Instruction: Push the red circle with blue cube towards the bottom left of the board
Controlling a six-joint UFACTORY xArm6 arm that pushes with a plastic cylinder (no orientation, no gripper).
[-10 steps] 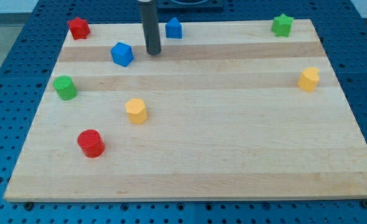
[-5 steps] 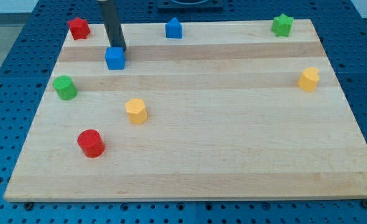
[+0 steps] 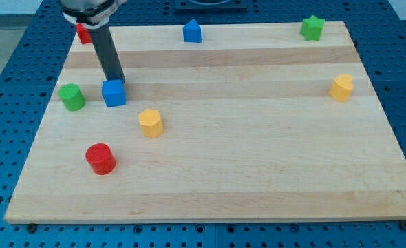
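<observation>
The red circle (image 3: 100,158) lies near the board's lower left. The blue cube (image 3: 113,93) sits above it, at the view's left, between a green block and a yellow block. My tip (image 3: 116,80) touches the cube's upper edge, on the side away from the red circle. The dark rod slants up to the view's top left.
A green block (image 3: 71,97) lies left of the cube. A yellow block (image 3: 150,122) lies to its lower right. A red block (image 3: 83,33) is partly hidden behind the rod at top left. A blue house-shaped block (image 3: 192,31), a green star (image 3: 312,27) and a yellow block (image 3: 341,88) lie farther off on the wooden board (image 3: 258,151).
My tip swung from the cube's right to above it, then pushed the blue cube down and slightly left, toward the red circle. The other blocks have not moved.
</observation>
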